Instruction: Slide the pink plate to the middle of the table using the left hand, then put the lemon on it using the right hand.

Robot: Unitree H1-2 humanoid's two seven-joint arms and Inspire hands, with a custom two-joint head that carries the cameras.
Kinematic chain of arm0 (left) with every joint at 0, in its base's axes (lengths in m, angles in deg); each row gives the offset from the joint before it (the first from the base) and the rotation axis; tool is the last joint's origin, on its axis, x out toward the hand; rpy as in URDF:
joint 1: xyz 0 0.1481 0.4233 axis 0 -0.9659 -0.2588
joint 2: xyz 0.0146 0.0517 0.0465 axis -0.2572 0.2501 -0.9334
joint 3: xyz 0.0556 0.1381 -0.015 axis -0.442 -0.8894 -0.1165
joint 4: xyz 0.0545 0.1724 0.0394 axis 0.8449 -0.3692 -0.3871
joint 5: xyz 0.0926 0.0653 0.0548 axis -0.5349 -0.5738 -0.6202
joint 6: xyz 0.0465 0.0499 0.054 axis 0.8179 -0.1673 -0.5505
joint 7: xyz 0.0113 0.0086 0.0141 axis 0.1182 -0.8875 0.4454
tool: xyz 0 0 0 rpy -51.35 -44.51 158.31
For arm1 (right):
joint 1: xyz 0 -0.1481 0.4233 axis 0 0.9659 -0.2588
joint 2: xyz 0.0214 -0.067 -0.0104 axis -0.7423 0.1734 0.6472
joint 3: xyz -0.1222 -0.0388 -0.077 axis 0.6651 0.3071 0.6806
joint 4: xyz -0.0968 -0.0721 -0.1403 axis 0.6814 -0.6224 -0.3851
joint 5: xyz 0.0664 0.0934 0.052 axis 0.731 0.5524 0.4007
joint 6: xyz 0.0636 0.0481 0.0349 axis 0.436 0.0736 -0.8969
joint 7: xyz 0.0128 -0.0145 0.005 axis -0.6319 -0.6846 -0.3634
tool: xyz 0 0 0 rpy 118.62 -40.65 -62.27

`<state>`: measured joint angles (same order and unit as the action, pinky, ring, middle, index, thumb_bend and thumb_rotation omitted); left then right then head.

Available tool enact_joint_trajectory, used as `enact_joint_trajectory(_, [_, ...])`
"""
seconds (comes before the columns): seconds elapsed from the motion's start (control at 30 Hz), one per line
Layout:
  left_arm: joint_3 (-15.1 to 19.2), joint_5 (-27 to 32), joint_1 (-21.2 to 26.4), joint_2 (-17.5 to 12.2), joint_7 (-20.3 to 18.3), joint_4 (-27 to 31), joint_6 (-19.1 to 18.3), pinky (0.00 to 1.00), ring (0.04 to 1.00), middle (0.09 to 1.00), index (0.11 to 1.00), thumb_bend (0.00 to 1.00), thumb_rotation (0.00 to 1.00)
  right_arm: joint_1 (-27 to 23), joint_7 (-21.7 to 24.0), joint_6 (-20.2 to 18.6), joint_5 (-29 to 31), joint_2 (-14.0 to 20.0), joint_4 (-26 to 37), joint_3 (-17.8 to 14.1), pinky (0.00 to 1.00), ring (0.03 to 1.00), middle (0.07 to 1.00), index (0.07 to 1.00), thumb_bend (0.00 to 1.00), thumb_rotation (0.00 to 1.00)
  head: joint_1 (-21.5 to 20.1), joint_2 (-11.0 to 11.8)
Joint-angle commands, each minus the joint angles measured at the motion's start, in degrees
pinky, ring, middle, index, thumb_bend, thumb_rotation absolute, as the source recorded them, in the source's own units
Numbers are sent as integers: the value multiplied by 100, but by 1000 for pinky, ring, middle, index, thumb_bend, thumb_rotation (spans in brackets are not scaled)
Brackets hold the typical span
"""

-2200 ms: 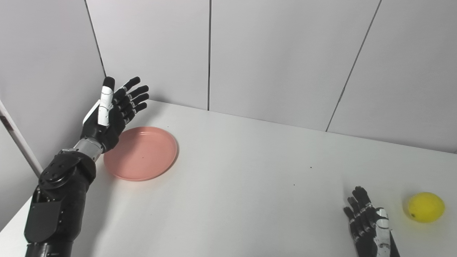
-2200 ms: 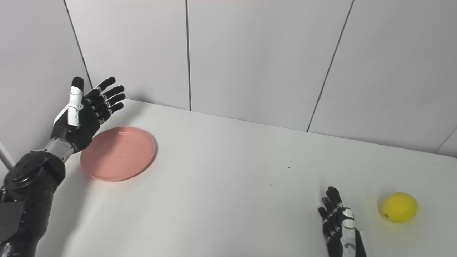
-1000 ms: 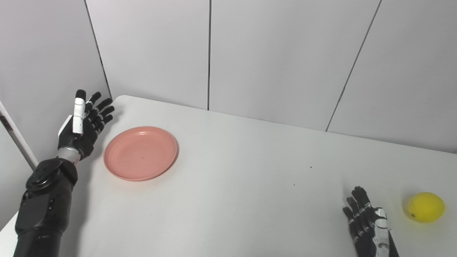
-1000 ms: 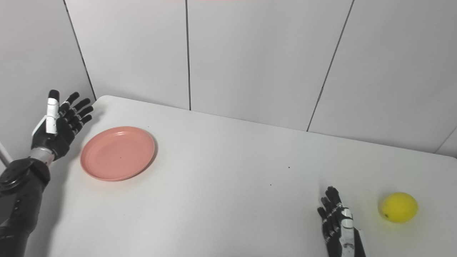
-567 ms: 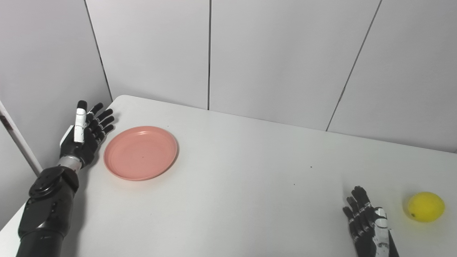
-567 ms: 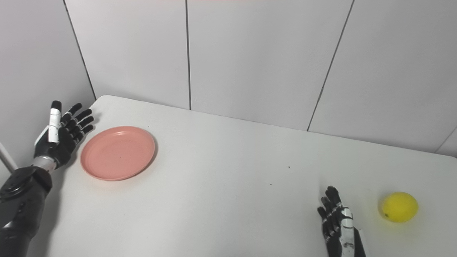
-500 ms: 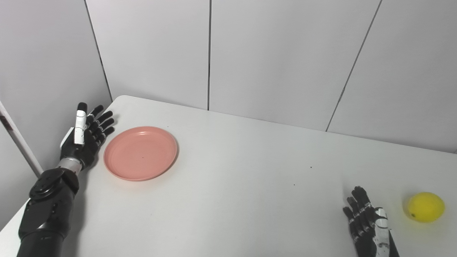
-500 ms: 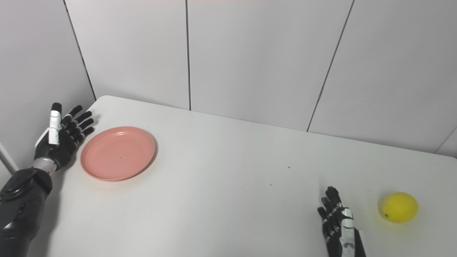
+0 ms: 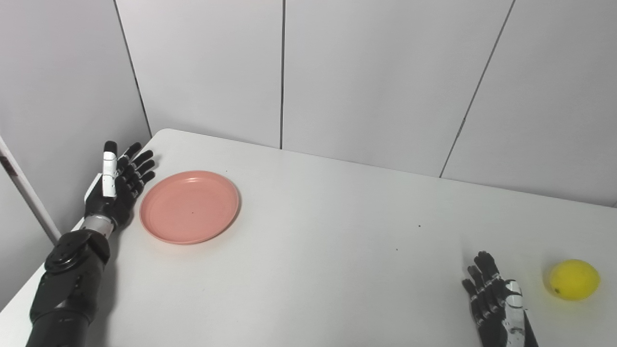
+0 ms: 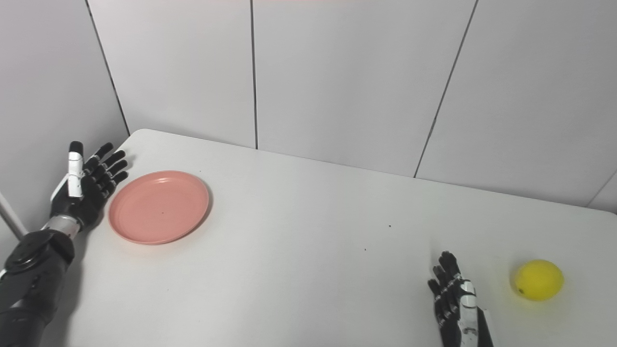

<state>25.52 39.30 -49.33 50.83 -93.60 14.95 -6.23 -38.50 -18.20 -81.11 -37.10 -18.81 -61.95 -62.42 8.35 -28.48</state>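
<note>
Beside pink plate (image 9: 189,206), left hand (image 9: 117,188) spread empty, right hand (image 9: 496,303) likewise near lemon (image 9: 574,280)

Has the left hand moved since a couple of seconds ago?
Yes. The left hand has dropped and pulled back to the left of the pink plate, which has stayed put. It now sits open beside the plate's left rim, no longer overlapping it.
</note>
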Motion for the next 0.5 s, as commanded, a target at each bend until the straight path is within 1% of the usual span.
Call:
enact_joint_trajectory(0.0, [-82, -38, 179, -36, -135, -102, 150, 948, 923, 905, 942, 921, 961, 119, 33, 5, 33, -28, -209, 32, 1000, 994, 983, 942, 707, 1000, -6, -9])
enact_joint_trajectory(0.07, [-137, -29, 181, -33, -197, -144, 203, 934, 917, 897, 934, 922, 969, 119, 29, -11, 39, -37, -196, 36, 1000, 999, 987, 945, 706, 1000, -10, -8])
enact_joint_trajectory(0.13, [-170, 25, 201, -28, -298, -249, 251, 915, 904, 877, 926, 890, 979, 117, 20, -5, 33, -47, -202, 36, 1000, 994, 984, 939, 715, 1000, -10, -6])
enact_joint_trajectory(0.2, [-204, 53, 185, 0, -345, -231, 240, 907, 898, 871, 925, 882, 984, 114, 13, 11, 24, -56, -214, 36, 1000, 992, 982, 936, 718, 1000, -14, -12])
enact_joint_trajectory(0.27, [-230, 76, 142, 33, -356, -117, 166, 894, 896, 874, 931, 884, 975, 115, 10, 9, 26, -65, -212, 38, 1000, 988, 976, 932, 722, 1000, -23, -21])
enact_joint_trajectory(0.37, [-245, 87, 78, 98, -247, 79, -35, 880, 887, 871, 944, 902, 965, 117, 15, 3, 32, -72, -199, 46, 1000, 986, 976, 936, 728, 1000, -32, -29])
enact_joint_trajectory(0.43, [-243, 101, -11, 169, -156, 360, -234, 864, 877, 862, 947, 893, 967, 116, 19, 8, 29, -73, -198, 51, 1000, 984, 975, 935, 729, 1000, -36, -32])
enact_joint_trajectory(0.47, [-240, 112, -43, 192, -148, 442, -299, 878, 886, 872, 959, 889, 972, 114, 25, 16, 21, -66, -202, 57, 1000, 983, 976, 935, 731, 1000, -39, -33])
